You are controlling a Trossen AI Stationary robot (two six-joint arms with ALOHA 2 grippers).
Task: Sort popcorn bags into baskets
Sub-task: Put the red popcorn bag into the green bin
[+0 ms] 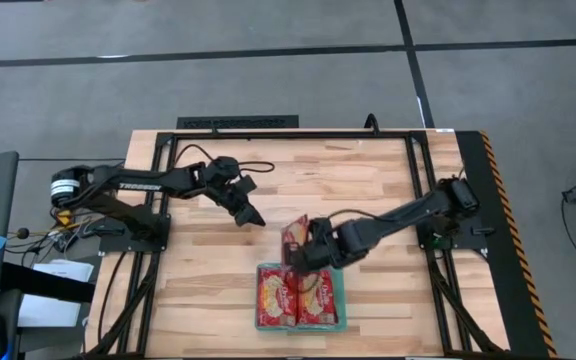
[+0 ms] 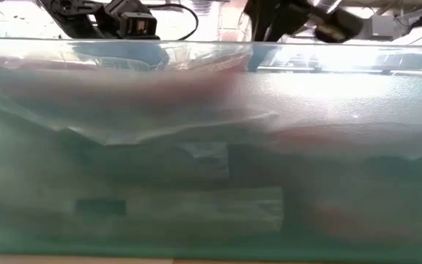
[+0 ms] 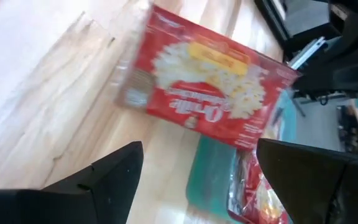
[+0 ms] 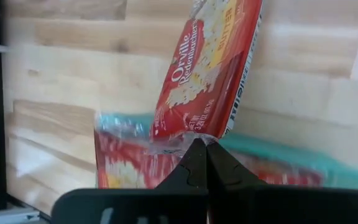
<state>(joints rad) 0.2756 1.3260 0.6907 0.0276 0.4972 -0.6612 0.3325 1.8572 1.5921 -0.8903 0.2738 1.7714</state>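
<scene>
- The wooden table fills the middle of the overhead view, with a dark arm mounted at each side edge.
- The teal basket sits near the table's 6 o'clock edge; its translucent wall fills nearly all of the low view.
- Two popcorn bags lie flat side by side inside the basket.
- One more popcorn bag is pinched by its crimped end in the right tool, whose fingers are clenched on it. The bag stands tilted over the basket's 12 o'clock edge, just above the packets already in it.
- The left tool hangs over bare table at about 10 o'clock from the basket, well apart from it, its fingers spread wide and released, gripping nothing. Its camera looks toward the held bag.
</scene>
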